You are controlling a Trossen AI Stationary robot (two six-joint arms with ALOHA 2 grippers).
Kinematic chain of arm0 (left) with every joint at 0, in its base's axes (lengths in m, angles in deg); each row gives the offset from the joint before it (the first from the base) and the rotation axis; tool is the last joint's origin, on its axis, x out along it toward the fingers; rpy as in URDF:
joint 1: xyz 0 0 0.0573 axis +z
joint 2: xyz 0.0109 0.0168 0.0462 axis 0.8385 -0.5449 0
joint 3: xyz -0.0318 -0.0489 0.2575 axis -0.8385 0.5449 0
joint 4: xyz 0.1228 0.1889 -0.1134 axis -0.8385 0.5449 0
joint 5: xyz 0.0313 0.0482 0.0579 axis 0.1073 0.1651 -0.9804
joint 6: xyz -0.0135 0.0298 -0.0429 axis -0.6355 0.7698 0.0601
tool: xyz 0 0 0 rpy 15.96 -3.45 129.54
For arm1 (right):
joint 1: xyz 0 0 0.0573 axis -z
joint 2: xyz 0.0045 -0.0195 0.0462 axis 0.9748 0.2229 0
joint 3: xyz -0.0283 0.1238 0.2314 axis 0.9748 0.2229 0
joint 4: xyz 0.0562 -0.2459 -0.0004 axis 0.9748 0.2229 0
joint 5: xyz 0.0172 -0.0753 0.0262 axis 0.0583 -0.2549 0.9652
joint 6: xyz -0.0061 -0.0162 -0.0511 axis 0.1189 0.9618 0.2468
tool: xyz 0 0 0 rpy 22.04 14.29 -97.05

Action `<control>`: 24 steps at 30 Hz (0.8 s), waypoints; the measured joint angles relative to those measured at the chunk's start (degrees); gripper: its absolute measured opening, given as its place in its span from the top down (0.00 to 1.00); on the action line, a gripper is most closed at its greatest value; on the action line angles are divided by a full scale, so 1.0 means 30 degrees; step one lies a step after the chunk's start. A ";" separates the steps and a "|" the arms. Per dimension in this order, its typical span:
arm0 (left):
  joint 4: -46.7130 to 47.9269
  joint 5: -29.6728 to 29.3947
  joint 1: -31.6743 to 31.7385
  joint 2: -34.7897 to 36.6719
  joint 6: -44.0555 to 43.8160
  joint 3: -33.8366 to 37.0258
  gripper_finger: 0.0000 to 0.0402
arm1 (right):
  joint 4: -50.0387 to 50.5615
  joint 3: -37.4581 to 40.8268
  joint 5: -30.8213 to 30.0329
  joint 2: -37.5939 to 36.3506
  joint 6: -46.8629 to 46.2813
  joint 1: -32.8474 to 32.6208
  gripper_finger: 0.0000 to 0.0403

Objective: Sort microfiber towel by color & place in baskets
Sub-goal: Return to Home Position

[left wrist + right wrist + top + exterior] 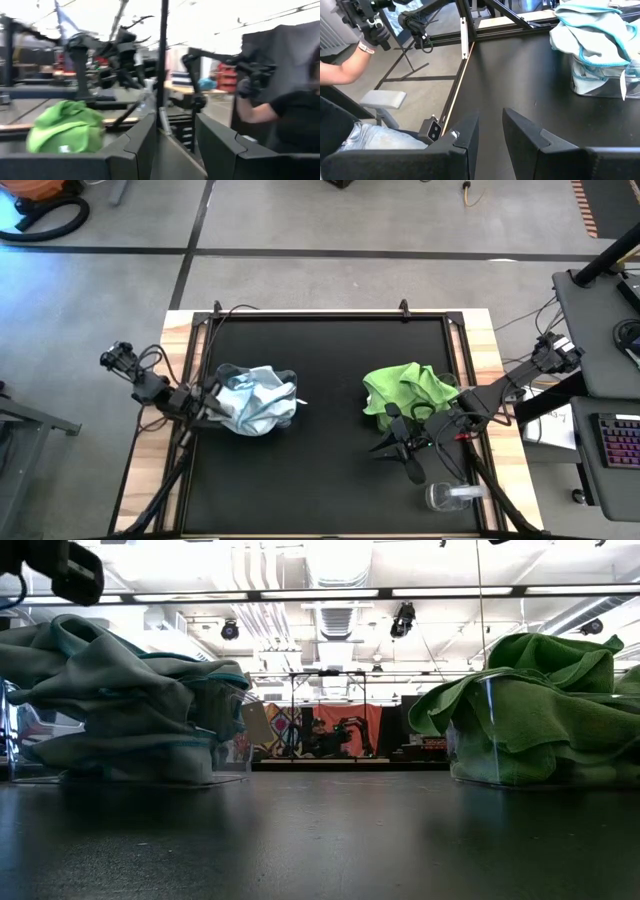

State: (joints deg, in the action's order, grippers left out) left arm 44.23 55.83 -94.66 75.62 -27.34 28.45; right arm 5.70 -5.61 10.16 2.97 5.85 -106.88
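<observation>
Round container (455,496): lower right of the top-down frame, standing alone on the black table (330,470).
Right gripper (490,118): just above the container in that frame, below the green pile. Its fingers are mostly closed, with nothing between them.
Left gripper (174,120): left of centre, beside the blue pile. Its fingers are apart and hold nothing.
Blue towels (255,400): heaped in the left bin (600,84), spilling over its rim.
Green towels (405,388): heaped in the right bin (480,740), right of centre, hanging over its wall.
Person (295,117): beyond the table edge, in a dark shirt.
</observation>
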 joint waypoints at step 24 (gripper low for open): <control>-0.2413 0.1184 0.2317 0.0550 -0.0155 0.2089 0.69 | -0.0232 0.0015 -0.0533 0.0007 0.1482 0.0015 0.80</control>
State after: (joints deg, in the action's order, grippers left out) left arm 36.99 59.38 -87.70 77.27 -27.80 34.72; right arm 5.00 -5.56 8.56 2.99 10.30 -106.83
